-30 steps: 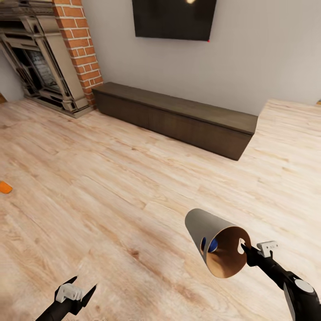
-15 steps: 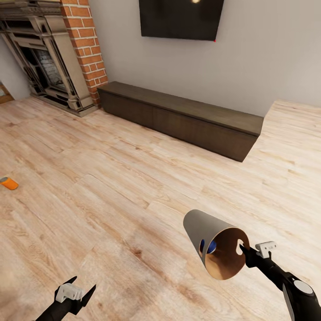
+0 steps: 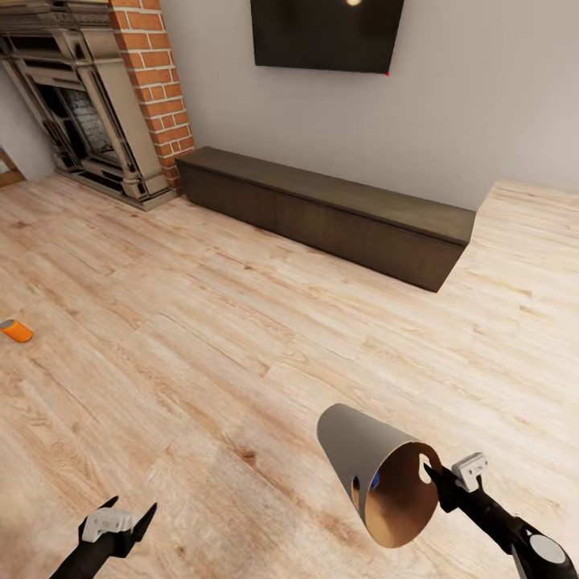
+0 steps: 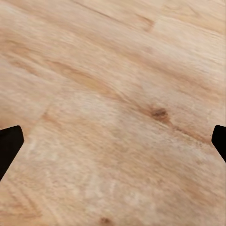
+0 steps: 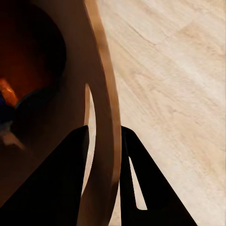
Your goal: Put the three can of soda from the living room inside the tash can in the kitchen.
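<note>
Since half a second ago the tash can [image 3: 378,474] has dropped lower and tipped further onto its side; the right gripper [image 3: 434,476] pinches its rim, so the blue soda can [image 3: 375,481] inside may roll out; the left gripper [image 3: 129,519] hangs spread and empty; an orange can [image 3: 16,330] lies far left of the bin.

A pale grey, copper-lined tash can [image 3: 362,458], an orange can of soda [image 3: 16,330] and light wood-plank floor [image 3: 201,338] are seen.
</note>
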Tool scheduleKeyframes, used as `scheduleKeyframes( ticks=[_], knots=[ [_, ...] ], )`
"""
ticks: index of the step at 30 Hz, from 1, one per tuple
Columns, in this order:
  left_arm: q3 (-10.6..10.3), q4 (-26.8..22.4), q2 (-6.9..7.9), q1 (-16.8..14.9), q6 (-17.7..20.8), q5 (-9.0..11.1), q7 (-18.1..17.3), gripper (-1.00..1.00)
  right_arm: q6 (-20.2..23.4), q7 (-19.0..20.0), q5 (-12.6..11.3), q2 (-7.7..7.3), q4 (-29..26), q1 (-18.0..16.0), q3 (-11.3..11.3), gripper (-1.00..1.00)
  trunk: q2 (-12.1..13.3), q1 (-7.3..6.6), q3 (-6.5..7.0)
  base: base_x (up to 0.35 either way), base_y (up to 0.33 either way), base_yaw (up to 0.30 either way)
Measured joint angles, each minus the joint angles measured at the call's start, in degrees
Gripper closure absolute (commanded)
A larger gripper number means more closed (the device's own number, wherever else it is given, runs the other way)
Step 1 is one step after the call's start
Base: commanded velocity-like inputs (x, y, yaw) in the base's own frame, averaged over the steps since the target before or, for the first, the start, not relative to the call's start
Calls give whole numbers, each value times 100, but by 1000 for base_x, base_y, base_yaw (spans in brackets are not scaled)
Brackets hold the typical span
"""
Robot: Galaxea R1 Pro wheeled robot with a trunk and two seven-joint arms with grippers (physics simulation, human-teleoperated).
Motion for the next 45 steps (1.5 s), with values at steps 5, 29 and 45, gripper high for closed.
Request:
scheduleKeyframes(
  ticks=[5,29,45],
  knots=[
    [39,-2,0,6,-82,46,16,-100,-376,57,-63,-162,-4,241,82,100,0,-1,0,0,0,0],
    [188,16,0,6,-156,55,15,-100,-1121,396,-174,-696,128,629,-384,100,0,0,1,0,0,27],
    [188,9,0,6,-156,58,18,-100,-1122,350,-162,-613,129,629,-386,100,0,0,1,0,0,233]
  ],
)
